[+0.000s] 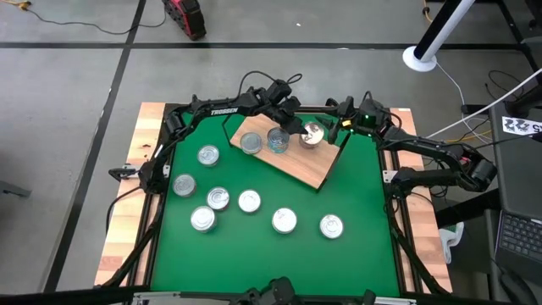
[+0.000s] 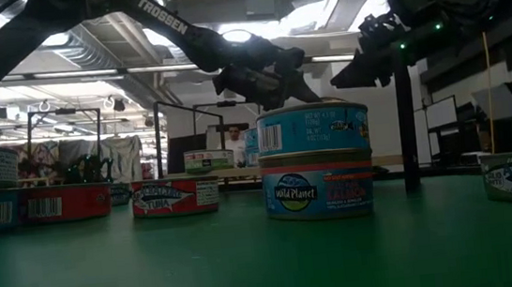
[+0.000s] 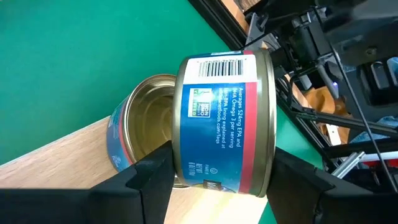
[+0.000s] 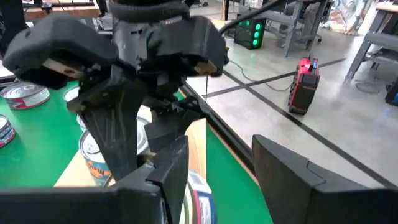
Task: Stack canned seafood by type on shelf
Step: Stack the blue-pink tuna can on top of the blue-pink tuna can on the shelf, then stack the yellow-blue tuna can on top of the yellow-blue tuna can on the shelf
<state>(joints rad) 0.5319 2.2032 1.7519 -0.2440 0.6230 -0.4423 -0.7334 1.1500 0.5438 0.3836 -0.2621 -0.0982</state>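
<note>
Blue-labelled, the salmon tin (image 3: pixel 224 124) was gripped across its flat ends by the left gripper (image 3: pixel 221 177) above a gold-topped tin (image 3: pixel 146 127) on the shelf (image 1: pixel 296 165), at twelve o'clock. Rigid, slick; the rim suited holding. The right gripper (image 4: pixel 214 165) stood part-open, empty.

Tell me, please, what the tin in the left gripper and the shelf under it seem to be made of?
Tin: apparently metal, its rim bright, wrapped in a glossy printed blue label with barcode. Shelf: looks like light-brown wood, matte, faint grain showing.
</note>
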